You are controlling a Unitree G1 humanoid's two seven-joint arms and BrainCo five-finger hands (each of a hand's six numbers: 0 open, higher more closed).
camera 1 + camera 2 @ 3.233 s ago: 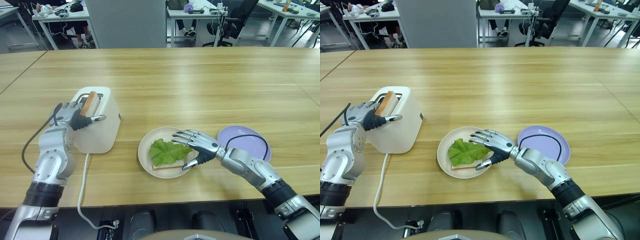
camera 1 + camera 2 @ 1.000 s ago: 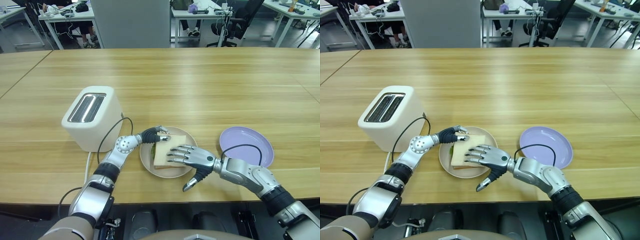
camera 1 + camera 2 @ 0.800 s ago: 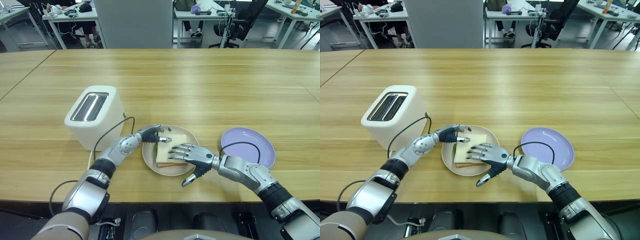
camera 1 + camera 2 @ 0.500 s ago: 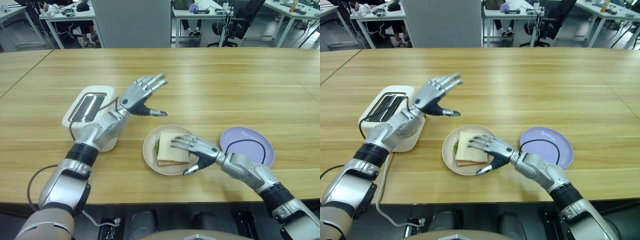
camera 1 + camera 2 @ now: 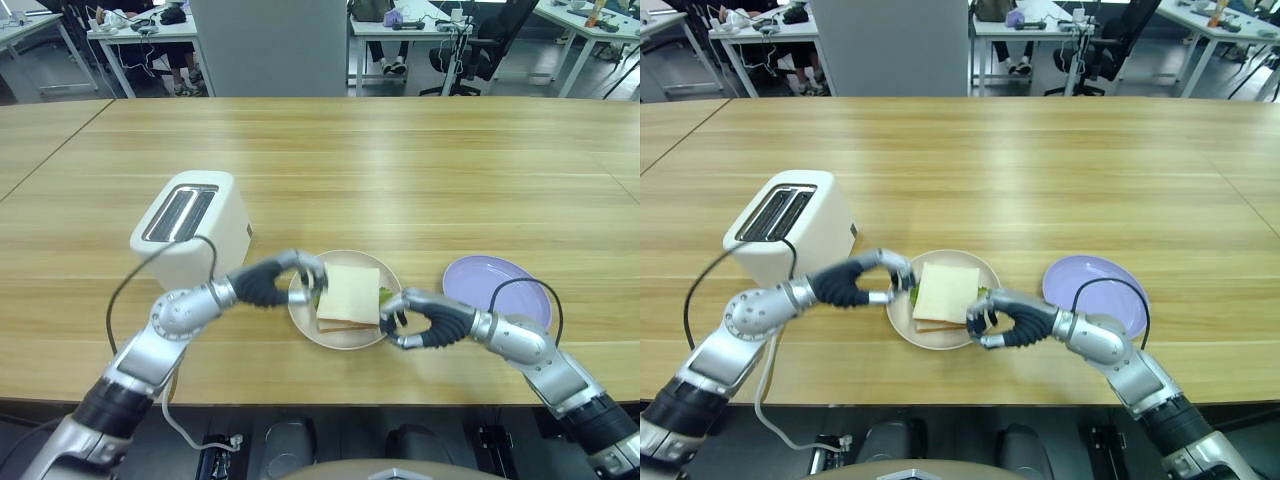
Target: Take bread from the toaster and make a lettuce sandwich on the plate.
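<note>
Bracketing the sandwich (image 5: 348, 294) on the plate (image 5: 346, 341) — left hand (image 5: 283, 283) curled at its left rim, right hand (image 5: 424, 322) curled opposite, toaster (image 5: 190, 230) behind.

Bright, even light from above casts soft shadows on the table (image 5: 420, 170).

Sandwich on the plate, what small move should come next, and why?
Probably ease the left hand and right hand outward, off the plate: both sit curled at its rim, the top slice already covers the lettuce, and the toaster looks empty.
</note>
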